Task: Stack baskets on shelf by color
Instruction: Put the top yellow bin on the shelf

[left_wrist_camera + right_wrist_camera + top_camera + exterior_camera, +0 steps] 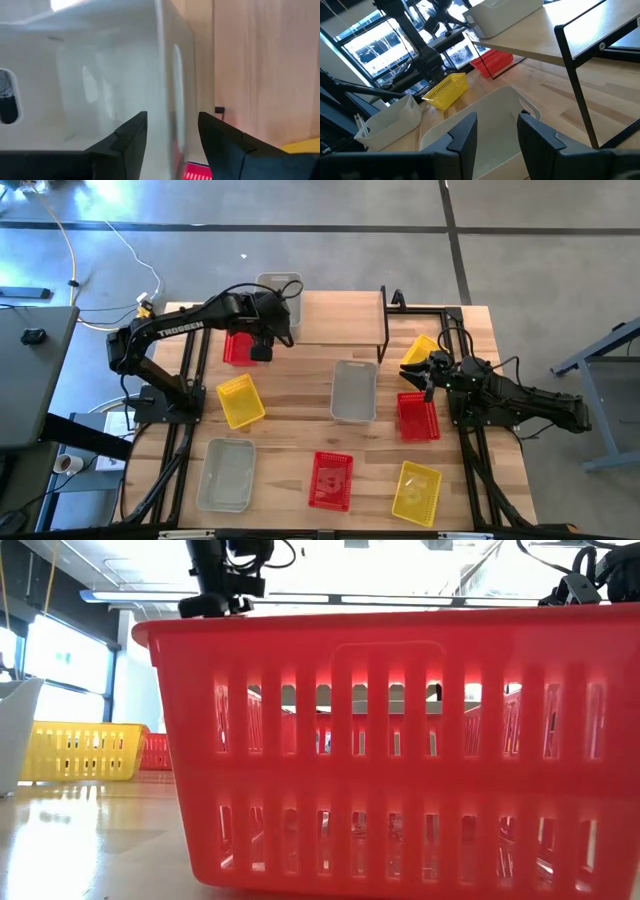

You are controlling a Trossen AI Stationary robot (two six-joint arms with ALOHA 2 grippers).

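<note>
Left end effector (283,326) fingers apart astride empty grey basket (279,287) wall on shelf (340,320).

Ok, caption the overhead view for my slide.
Left pincer open beside a grey basket on the shelf; eight baskets remain on the table.

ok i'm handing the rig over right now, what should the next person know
Left gripper: open, at the grey basket on the shelf's left end.
Right gripper: open, empty, over the table's right side.
Done: one grey basket on the shelf.
Left: eight on the table: two grey, three red, three yellow.
</note>
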